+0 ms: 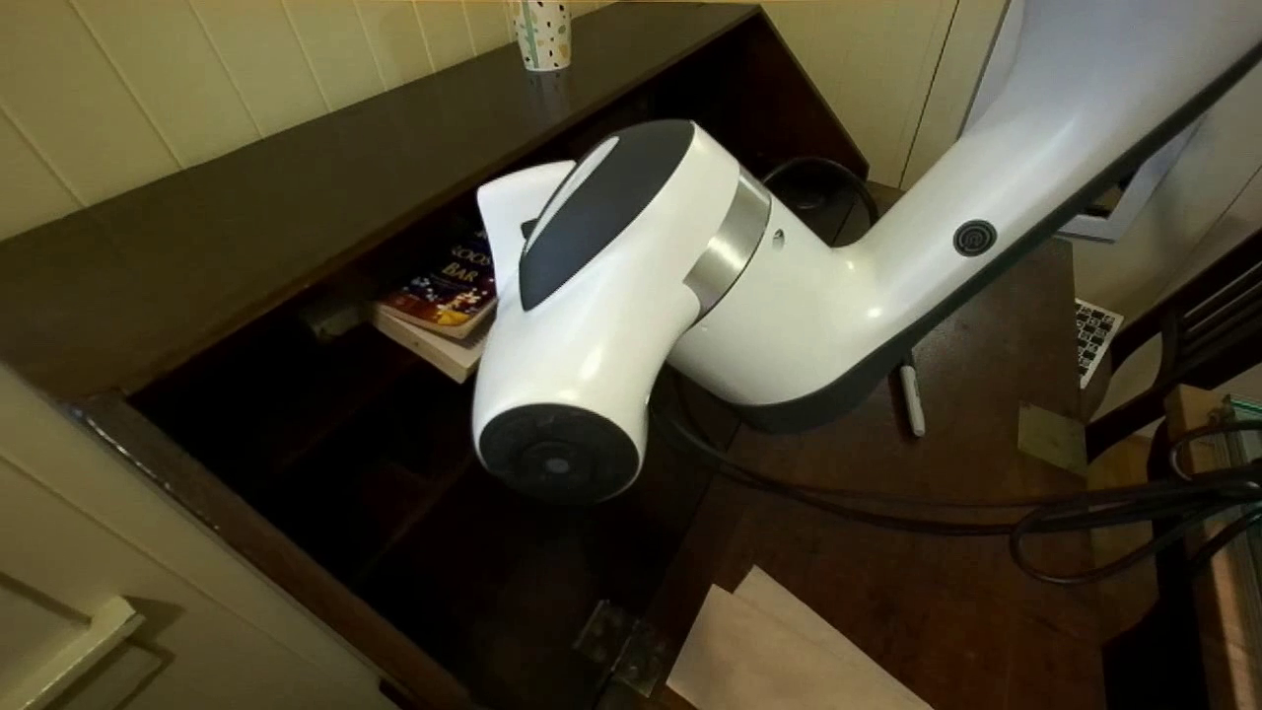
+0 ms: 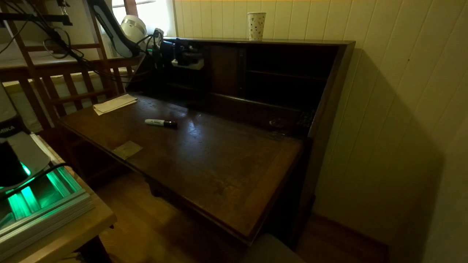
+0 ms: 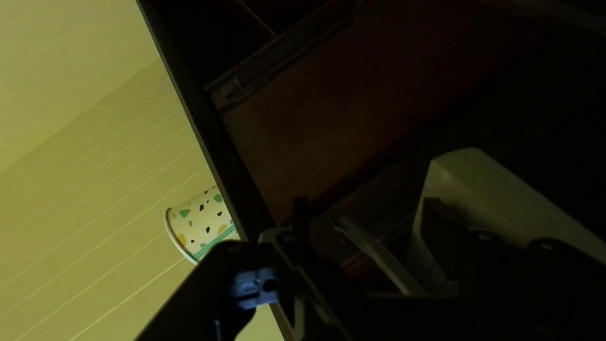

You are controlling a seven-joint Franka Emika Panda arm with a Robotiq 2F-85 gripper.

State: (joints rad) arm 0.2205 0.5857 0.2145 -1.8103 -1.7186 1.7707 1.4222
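The gripper [image 3: 367, 213] is positioned at the dark compartments [image 2: 289, 86] of a wooden desk [image 2: 204, 157], its two jaws being set apart in the wrist view. Between them a thin pale strip [image 3: 378, 258] is seen, while a thick pale block [image 3: 497, 194] is partly covered by one jaw. As this portion of the wrist view is very dark, it cannot be told whether anything is clenched there or whether the tool is released. In an exterior view, a lower book [image 1: 434, 350] with pale page edges is shown beneath the top ledge [image 1: 246, 217] of the desk, and upon it an upper book [image 1: 444, 281] is stacked, its printed cover coloured dark and orange. The ends of both books are hidden by the white arm [image 1: 611, 266], by which the gripper is concealed as well.

A spotted cup [image 2: 256, 26] is stood upright on the top ledge in both exterior views. Lower down, on the flat surface of the desk, a marker [image 2: 160, 123] is laid on its side, a folded paper [image 2: 115, 105] is placed near one end, and a pale square patch [image 2: 127, 150] is visible close to the front edge. Dark cables [image 1: 868, 518] are strung above the desk, and a panelled wall [image 2: 395, 91] is seen behind it.
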